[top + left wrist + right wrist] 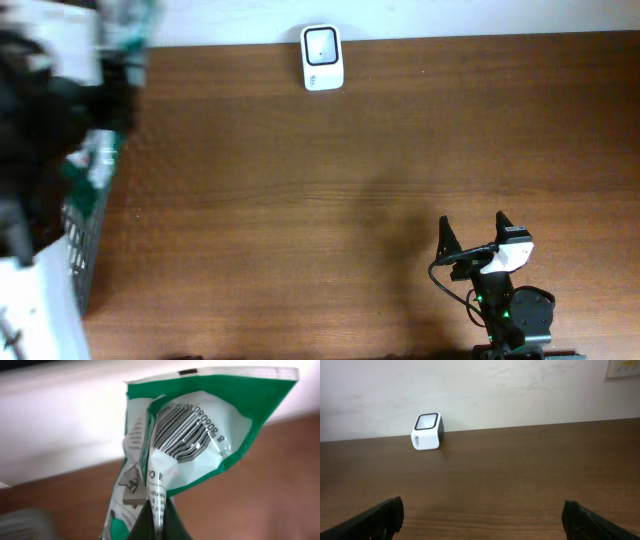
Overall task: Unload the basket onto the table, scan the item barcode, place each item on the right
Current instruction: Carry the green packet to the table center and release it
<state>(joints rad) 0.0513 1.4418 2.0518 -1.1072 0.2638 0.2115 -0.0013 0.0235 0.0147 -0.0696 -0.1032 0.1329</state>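
A broad table [300, 200] of dark brown wood with a fine lengthwise grain is seen, matte and flat. Behind its far edge a plain white wall [520, 390] is shown, faintly scuffed. At the left edge a basket [88, 240] of grey slotted plastic is set, its contents too blurred to be made out. Above it, at the far left, the left arm is shown as a dark, blurred mass.

A packet [200, 435] of glossy, crinkled film, green with white panels, is held up off the table at that far left corner. Its lower part is pinched in the left gripper [159, 522], whose dark fingers are clamped together on the film. A sealed flat seam runs along the packet's top edge. A black barcode [180, 430] on a white panel is bent by the creases and faces the wrist camera.

At the near right, the right gripper [472, 222] is held well above the wood, its black pointed fingers spread wide apart with nothing between them.

A small scanner [322, 57], a rounded white plastic box with a dark-framed window, stands at the far edge by the wall.
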